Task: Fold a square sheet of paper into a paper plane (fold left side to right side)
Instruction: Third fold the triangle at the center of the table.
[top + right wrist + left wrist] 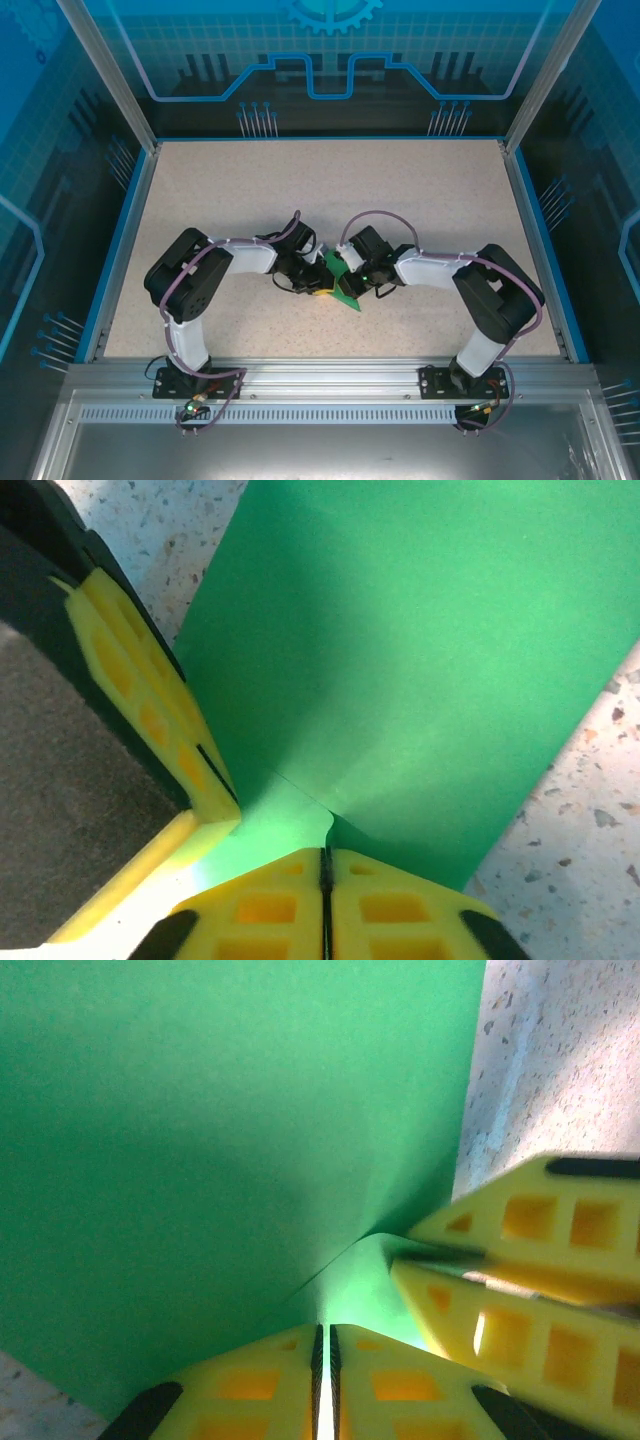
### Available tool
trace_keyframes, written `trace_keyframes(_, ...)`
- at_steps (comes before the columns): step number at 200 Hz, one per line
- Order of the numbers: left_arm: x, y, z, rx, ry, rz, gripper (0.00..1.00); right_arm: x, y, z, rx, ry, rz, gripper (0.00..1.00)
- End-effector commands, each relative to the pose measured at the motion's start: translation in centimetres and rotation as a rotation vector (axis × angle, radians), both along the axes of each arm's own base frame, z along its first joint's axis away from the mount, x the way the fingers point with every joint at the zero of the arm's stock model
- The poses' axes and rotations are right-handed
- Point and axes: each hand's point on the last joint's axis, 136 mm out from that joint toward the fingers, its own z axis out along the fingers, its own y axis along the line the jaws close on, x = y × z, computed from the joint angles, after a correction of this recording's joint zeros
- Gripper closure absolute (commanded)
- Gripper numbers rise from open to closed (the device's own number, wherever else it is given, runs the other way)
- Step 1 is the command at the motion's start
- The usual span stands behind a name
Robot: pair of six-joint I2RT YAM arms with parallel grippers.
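Observation:
The square sheet of paper [347, 291] is bright green and sits bent at the table's middle, between the two arms. In the left wrist view the sheet of paper [220, 1140] lies mostly flat on the table. My left gripper [325, 1350] has its yellow jaws nearly together on a curled edge of it. Beside it, the right gripper's fingers [520, 1220] come in from the right. In the right wrist view my right gripper [325, 870] is shut on the paper's [420, 650] near edge. The left gripper's finger [140, 700] stands close at the left. From above, the left gripper [318, 284] and right gripper [353, 277] nearly touch.
The speckled beige table [430, 200] has a blue rim and metal frame posts at its corners. The arms' bases stand on an aluminium rail [320, 385] at the near edge. Bare tabletop lies on all sides of the paper.

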Motion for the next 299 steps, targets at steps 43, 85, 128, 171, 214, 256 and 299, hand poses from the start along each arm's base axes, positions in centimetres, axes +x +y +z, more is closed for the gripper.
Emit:
trace_keyframes(43, -1.7, 2.9, -4.4, 0.173, 0.075, 0.017, 0.86, -0.1, -2.0, 5.0, 0.087, 0.006, -0.076, 0.63)
trace_keyframes(85, -1.3, 2.8, -3.9, 0.172, 0.065, 0.016, 0.86, -4.8, -0.4, 5.5, 0.231, 0.255, -0.034, 0.76)
trace_keyframes(128, -1.0, 2.6, -3.7, 0.172, 0.059, 0.015, 0.86, -6.4, 0.2, 2.9, 0.213, 0.44, -0.081, 0.89)
trace_keyframes(171, -1.0, 2.6, -3.6, 0.176, 0.058, 0.01, 0.86, -5.8, -0.4, 0.9, 0.121, 0.445, -0.116, 0.92)
trace_keyframes(214, -0.9, 2.6, -3.6, 0.182, 0.056, 0.01, 0.86, -6.1, -1.4, -0.5, 0.051, 0.461, -0.151, 0.92)
trace_keyframes(256, -0.8, 2.7, -3.6, 0.19, 0.057, 0.009, 0.86, -6.7, -2.4, -1.4, 0.005, 0.488, -0.178, 0.93)
trace_keyframes(299, -0.8, 2.8, -3.8, 0.203, 0.057, 0.005, 0.86, -7.9, -3.6, -2.0, -0.016, 0.526, -0.219, 0.93)
